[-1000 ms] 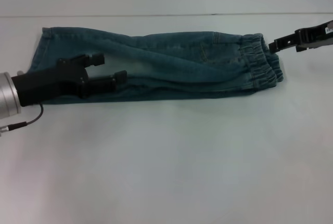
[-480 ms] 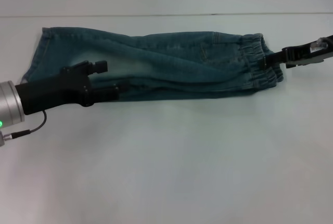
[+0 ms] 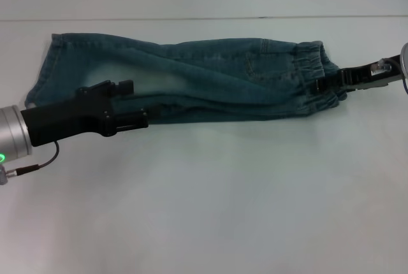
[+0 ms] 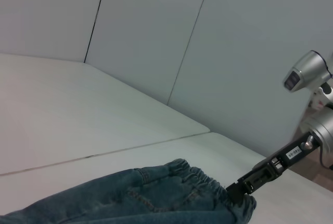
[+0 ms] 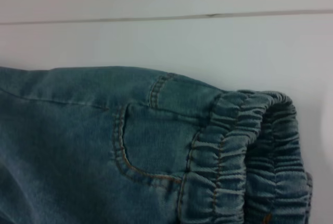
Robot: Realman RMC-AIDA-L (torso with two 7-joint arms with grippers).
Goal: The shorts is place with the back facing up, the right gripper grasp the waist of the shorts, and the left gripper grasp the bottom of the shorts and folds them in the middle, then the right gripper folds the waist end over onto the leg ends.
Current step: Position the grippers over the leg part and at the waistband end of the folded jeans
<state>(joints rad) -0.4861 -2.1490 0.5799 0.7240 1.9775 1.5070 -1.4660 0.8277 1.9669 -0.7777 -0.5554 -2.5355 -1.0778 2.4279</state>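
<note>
The blue-green denim shorts [image 3: 210, 76] lie folded lengthwise across the table, with the leg ends [image 3: 46, 70] at the left and the ruffled elastic waist [image 3: 312, 73] at the right. My left gripper [image 3: 135, 103], on the arm with the silver cuff, hovers open over the near edge of the leg part, with nothing between its fingers. My right gripper [image 3: 320, 86] reaches in from the right and touches the near end of the waist. The left wrist view shows the right gripper [image 4: 237, 190] pressed against the waistband [image 4: 208, 185]. The right wrist view shows the waist [image 5: 244, 151] and a back pocket [image 5: 151, 140] up close.
The pale table [image 3: 210, 197] spreads wide in front of the shorts. A seam in it runs just behind them, with a plain wall farther back. A silver camera housing [image 4: 304, 73] of the robot stands at the right.
My right gripper has come down from the far end of the waistband to its near end and pushed in against it. My left gripper has drifted slightly toward the near edge, still open.
</note>
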